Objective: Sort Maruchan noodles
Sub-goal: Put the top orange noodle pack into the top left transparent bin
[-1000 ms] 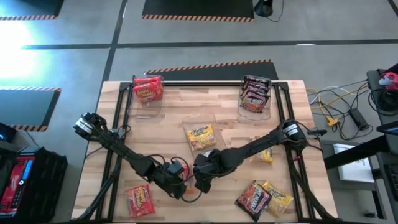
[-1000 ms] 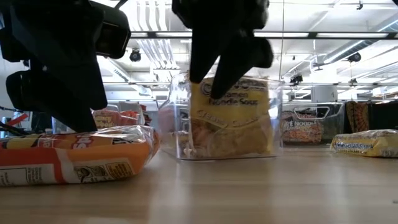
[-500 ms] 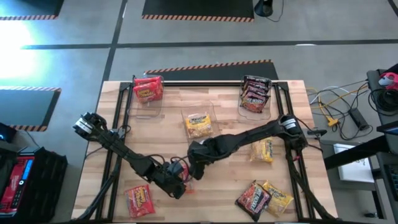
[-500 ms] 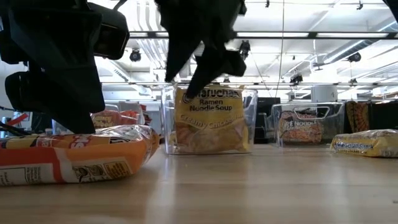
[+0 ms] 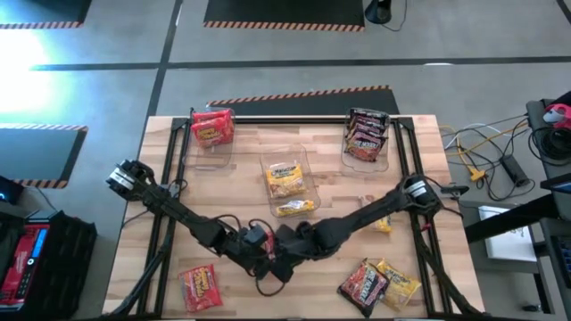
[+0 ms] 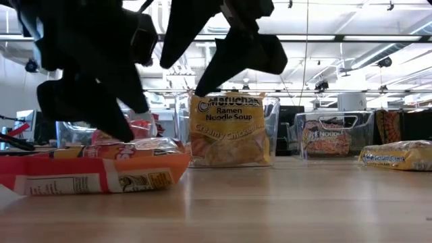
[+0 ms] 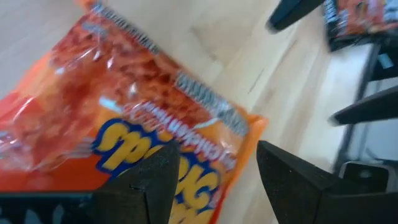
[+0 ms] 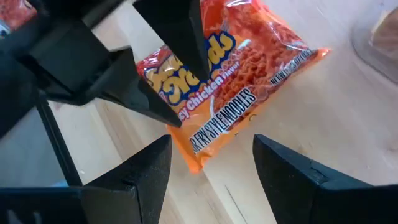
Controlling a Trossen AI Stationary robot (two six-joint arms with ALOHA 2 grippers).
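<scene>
While both my arms meet at the table's front edge, my left gripper point(image 7: 217, 150) hangs with its fingers spread over an orange noodle packet point(image 7: 124, 118) lying flat on the wood, and I cannot tell whether they touch it. My right gripper point(image 8: 211, 146) hovers just beside it, released and holding nothing, looking down on the same packet. Of the other noodles, yellow ones stand in the middle bin point(image 5: 305, 160) with another yellow packet point(image 5: 296, 208) inside it at its front end, red packets point(image 5: 212, 127) fill the far left bin, and dark packets point(image 5: 366, 134) fill the far right bin.
</scene>
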